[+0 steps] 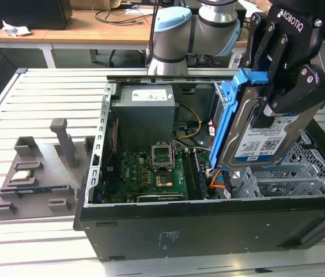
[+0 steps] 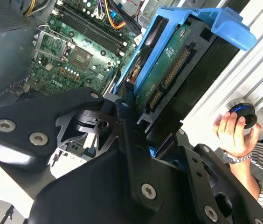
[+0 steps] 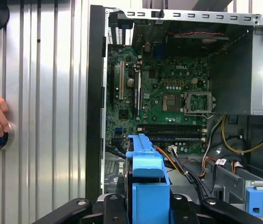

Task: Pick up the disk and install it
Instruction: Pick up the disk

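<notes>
Gripper (image 1: 278,107) pinches disk (image 1: 259,144) over open PC case (image 1: 208,231), upper right of exterior view.
Risk: tilted disk may snag the bay (image 1: 292,179) edge.

Exterior view: raised, off-arm, looks down mid-range into open computer case (image 1: 151,231). Both wrist views ride close behind end effector (image 2: 152,123), looking past held disk (image 3: 148,186) into case. All three share motherboard (image 1: 159,167) and disk.

Bright even light; glare on table (image 2: 257,65); PC case (image 1: 208,231) int. in shadow.
</notes>
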Controlling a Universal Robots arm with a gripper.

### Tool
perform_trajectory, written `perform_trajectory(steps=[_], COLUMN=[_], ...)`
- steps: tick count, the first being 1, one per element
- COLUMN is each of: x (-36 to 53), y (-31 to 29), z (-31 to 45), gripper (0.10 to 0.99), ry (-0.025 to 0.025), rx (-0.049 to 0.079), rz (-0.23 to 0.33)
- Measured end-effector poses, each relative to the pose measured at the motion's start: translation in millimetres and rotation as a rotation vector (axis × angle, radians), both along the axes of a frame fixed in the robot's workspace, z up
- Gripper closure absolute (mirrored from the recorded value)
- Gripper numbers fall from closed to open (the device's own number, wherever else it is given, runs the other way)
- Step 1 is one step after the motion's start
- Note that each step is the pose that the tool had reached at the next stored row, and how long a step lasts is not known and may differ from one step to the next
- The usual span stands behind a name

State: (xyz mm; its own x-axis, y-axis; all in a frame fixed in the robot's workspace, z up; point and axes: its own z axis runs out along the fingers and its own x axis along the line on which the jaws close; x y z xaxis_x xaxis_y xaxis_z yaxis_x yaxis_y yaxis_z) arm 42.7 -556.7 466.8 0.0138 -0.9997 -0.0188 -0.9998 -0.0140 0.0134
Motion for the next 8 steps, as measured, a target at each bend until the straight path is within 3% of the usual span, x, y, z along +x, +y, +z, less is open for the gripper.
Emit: perform_trajectory(steps=[8], x=[4.4], y=[0.0], z=[-6.6], gripper=[0.725], ry=[0.0001], rx=[-0.001], rz=[0.0])
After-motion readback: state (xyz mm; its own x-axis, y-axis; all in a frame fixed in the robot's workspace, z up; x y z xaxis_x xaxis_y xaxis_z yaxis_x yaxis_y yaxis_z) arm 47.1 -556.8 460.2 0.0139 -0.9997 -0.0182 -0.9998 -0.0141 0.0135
